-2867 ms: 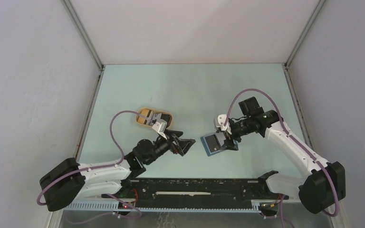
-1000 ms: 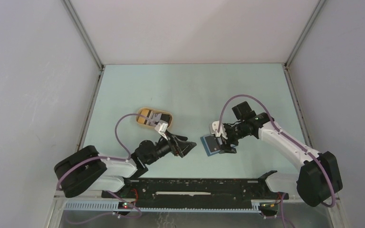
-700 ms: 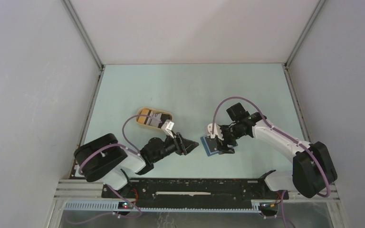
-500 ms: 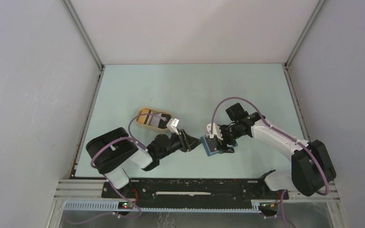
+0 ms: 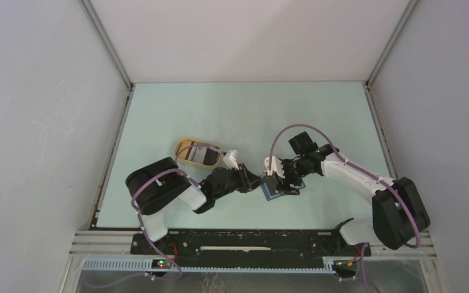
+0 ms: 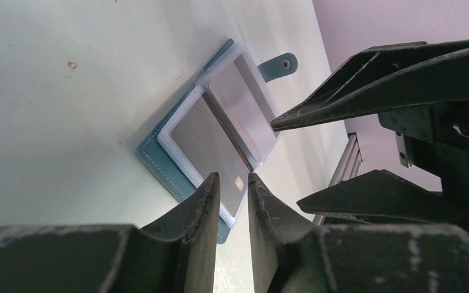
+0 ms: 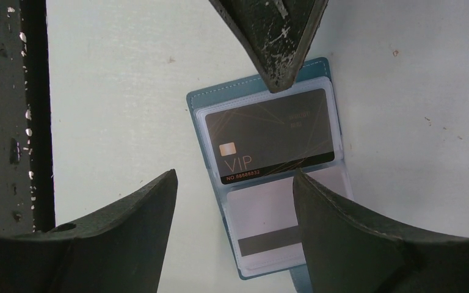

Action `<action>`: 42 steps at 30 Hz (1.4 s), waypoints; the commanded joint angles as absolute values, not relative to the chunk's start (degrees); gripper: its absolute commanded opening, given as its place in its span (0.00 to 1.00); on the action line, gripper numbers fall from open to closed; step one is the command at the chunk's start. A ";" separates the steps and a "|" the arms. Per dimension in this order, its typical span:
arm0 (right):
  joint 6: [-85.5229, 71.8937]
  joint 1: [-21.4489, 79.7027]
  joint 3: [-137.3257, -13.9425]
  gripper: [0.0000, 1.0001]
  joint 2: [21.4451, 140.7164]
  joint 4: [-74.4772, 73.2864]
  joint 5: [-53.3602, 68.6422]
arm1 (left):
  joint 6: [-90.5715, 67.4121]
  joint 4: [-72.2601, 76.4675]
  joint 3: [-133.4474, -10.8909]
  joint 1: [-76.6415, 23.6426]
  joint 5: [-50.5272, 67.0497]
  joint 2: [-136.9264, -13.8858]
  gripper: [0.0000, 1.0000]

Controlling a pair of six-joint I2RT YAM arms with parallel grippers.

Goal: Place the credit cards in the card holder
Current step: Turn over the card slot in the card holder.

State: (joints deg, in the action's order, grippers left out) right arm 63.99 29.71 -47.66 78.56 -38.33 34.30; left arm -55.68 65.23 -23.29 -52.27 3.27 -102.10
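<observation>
The card holder (image 5: 270, 194) lies open on the table, teal rim (image 7: 196, 122) around clear sleeves. A dark credit card marked VIP (image 7: 269, 137) sits in one sleeve and a pale card with a dark stripe (image 7: 262, 229) in the other. They show again in the left wrist view as the dark card (image 6: 204, 137) and the pale card (image 6: 244, 104). My left gripper (image 6: 233, 178) has its tips at the holder's left edge, jaws a narrow gap apart with nothing between them. My right gripper (image 7: 235, 183) hovers over the holder, jaws wide and empty.
A tan oval tray (image 5: 184, 146) stands left of the holder, behind the left arm, with more cards (image 5: 205, 157) in it. The right gripper's fingers (image 6: 372, 67) reach in close over the holder opposite the left fingertips. The black rail (image 5: 250, 241) runs along the near edge.
The left arm has reached right until its tips met the holder's edge, and its jaws have narrowed from wide. The right gripper has come down over the holder.
</observation>
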 commanded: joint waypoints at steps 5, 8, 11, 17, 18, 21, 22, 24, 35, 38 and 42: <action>63.08 29.88 -47.71 0.78 78.40 -37.40 34.31 | -56.32 60.64 -27.97 -53.34 3.17 -103.89 0.31; 62.99 29.88 -47.64 0.78 78.24 -37.44 34.19 | -56.57 59.59 -28.55 -53.58 2.75 -104.60 0.33; 63.01 29.88 -47.72 0.78 78.22 -37.44 34.28 | -56.60 58.36 -29.05 -53.83 2.37 -104.83 0.34; 62.88 29.79 -47.72 0.78 78.13 -37.51 34.28 | -55.99 55.10 -29.80 -54.46 0.98 -104.21 0.36; 62.89 29.79 -47.72 0.78 78.13 -37.50 34.28 | -55.87 54.72 -29.84 -54.56 0.78 -103.99 0.36; 62.90 29.79 -47.70 0.78 78.13 -37.53 34.36 | -55.72 53.73 -30.26 -54.84 0.59 -104.00 0.37; 62.93 29.81 -47.72 0.78 78.13 -37.53 34.36 | -55.84 53.71 -30.40 -54.88 0.60 -104.20 0.37; 62.87 29.78 -47.72 0.78 78.05 -37.52 34.37 | -55.98 53.70 -30.60 -54.87 0.74 -104.57 0.37; 63.02 29.79 -47.72 0.78 77.87 -37.70 34.42 | -55.90 53.71 -31.15 -55.05 1.08 -104.32 0.35; 62.96 29.72 -47.70 0.78 77.92 -37.66 34.53 | -55.90 54.15 -31.05 -55.03 1.46 -104.22 0.34; 62.49 30.07 -47.47 0.78 78.58 -36.79 34.82 | -55.90 55.33 -30.51 -55.11 1.70 -103.81 0.33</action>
